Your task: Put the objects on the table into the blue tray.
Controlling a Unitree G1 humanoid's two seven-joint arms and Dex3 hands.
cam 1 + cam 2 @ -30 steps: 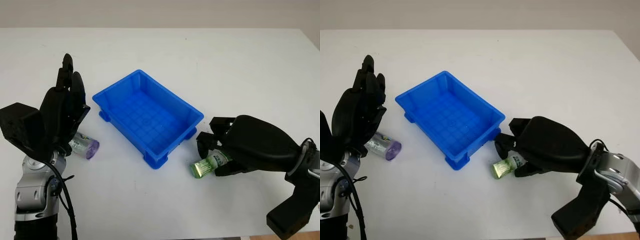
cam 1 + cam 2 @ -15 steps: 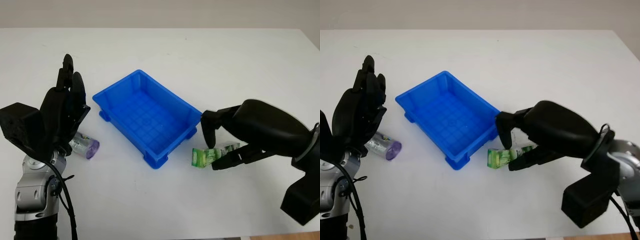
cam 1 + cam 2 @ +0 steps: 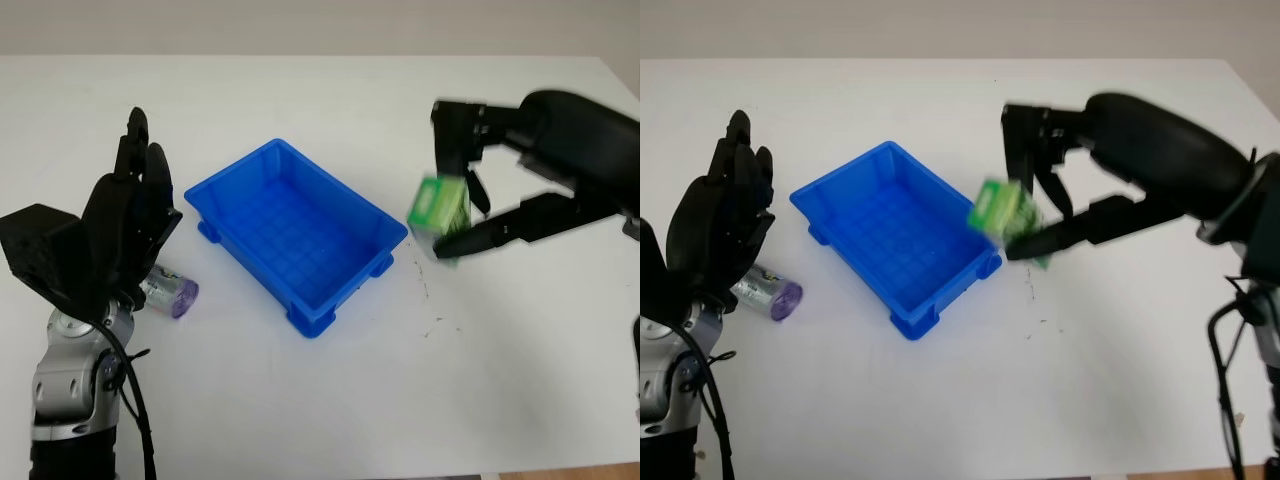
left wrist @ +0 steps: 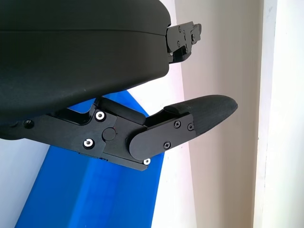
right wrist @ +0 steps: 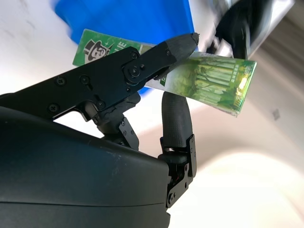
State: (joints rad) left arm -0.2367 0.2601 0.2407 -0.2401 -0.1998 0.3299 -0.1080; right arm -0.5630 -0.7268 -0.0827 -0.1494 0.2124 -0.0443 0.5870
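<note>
The blue tray (image 3: pixel 300 235) sits mid-table with nothing inside. My right hand (image 3: pixel 455 205) is raised above the table just right of the tray's near right corner, shut on a green box (image 3: pixel 438 212); the same green box (image 5: pixel 209 80) shows pinched between its fingers (image 5: pixel 175 118) in the right wrist view. A small bottle with a purple cap (image 3: pixel 170 294) lies on the table left of the tray. My left hand (image 3: pixel 125 225) is open, held upright over that bottle. A corner of the blue tray (image 4: pixel 95 190) appears in the left wrist view.
The white table (image 3: pixel 330 400) stretches wide in front of the tray and to its right. A few small dark specks (image 3: pixel 430 305) mark the surface where the box lay. The table's far edge meets a pale wall.
My right hand has lifted the green box off the table and carried it up and away, to beside the tray's right corner. The left hand and bottle have not moved.
</note>
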